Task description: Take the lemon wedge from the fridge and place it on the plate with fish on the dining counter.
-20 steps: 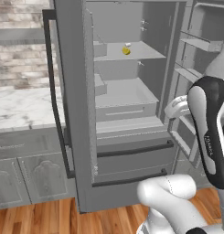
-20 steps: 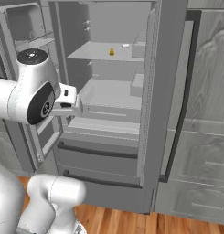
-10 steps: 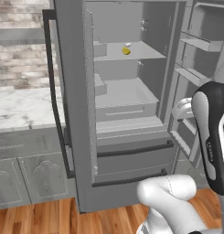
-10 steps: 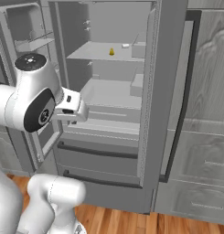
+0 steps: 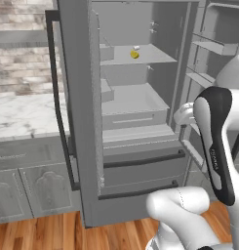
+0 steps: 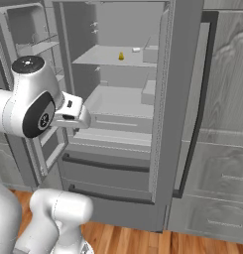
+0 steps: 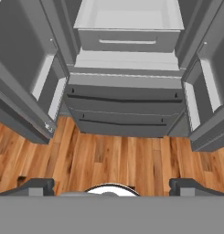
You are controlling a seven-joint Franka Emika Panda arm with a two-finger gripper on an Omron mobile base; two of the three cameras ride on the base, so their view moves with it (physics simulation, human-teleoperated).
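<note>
Open fridge point(image 5: 82, 122) at frame center; the lemon wedge point(image 5: 134, 54) sits on its upper shelf, upper center. The claw point(image 7: 111, 185), fingers spread wide and empty, points down at the lower drawers.

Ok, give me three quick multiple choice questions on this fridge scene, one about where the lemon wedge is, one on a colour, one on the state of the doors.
1. Where is the lemon wedge?
A. on an upper shelf
B. in a bottom drawer
C. on the floor

2. What colour are the fridge handles?
A. red
B. dark
C. white

3. How are the fridge doors?
A. both shut
B. both open
C. removed

Answers: 1 A, it sits on the upper shelf in both base views. 2 B, the long handle is dark. 3 B, the hand view shows both swung wide.
</note>
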